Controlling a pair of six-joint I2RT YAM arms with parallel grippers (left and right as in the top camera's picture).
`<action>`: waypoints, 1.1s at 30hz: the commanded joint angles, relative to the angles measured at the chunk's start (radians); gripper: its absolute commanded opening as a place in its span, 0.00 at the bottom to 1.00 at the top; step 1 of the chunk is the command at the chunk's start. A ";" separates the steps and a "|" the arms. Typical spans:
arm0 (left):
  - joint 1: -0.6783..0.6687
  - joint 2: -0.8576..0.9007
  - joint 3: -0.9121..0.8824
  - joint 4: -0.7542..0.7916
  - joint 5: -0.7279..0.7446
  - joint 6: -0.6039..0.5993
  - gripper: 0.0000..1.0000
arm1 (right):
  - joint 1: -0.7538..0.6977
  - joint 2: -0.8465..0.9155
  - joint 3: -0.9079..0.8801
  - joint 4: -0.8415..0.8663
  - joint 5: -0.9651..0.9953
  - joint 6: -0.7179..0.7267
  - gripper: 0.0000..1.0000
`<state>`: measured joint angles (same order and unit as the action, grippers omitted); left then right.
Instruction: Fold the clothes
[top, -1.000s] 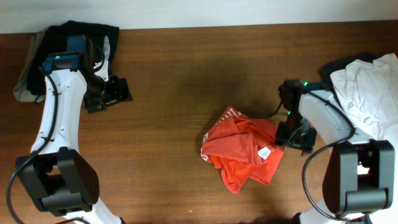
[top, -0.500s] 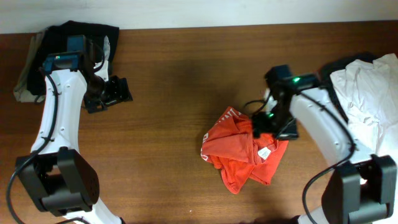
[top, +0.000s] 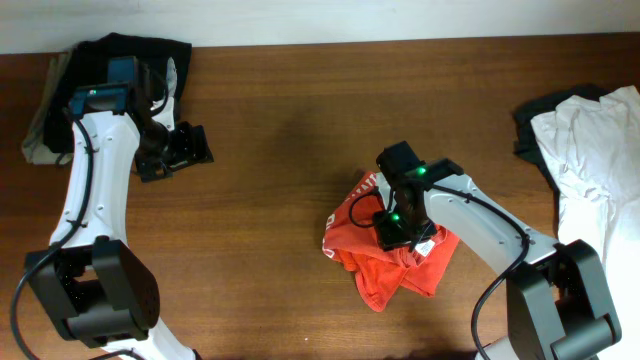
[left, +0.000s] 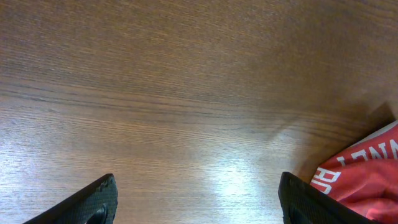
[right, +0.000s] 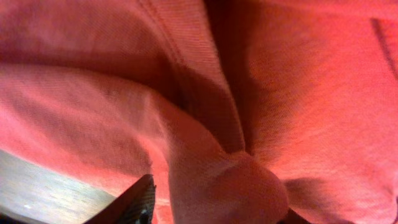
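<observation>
The red-orange T-shirt lies crumpled on the wooden table, right of centre, with white lettering at its upper left edge and a white tag showing. Its lettered edge also shows in the left wrist view. My right gripper is down on the shirt's middle. In the right wrist view its fingers are apart with a bulge of the red fabric between them. My left gripper is open and empty over bare table at the far left.
A pile of dark clothes lies at the back left corner, with a grey-olive piece beside it. A white garment over a dark one lies at the right edge.
My right arm has swung left from the shirt's right edge onto its middle. The shirt has hardly shifted. The left arm has not moved.
</observation>
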<state>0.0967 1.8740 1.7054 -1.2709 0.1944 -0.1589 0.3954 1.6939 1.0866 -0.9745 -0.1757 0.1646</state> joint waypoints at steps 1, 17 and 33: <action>0.002 0.007 -0.007 0.001 0.011 -0.005 0.83 | 0.003 -0.003 -0.006 0.002 0.003 0.009 0.21; 0.002 0.007 -0.007 0.002 0.011 -0.005 0.83 | 0.003 -0.003 0.058 -0.373 -0.038 0.104 0.08; 0.002 0.007 -0.007 0.006 0.011 -0.005 0.84 | 0.003 -0.012 -0.121 -0.356 0.030 0.291 0.43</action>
<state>0.0967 1.8740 1.7054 -1.2671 0.1944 -0.1589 0.3954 1.6958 0.9573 -1.3056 -0.2005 0.4000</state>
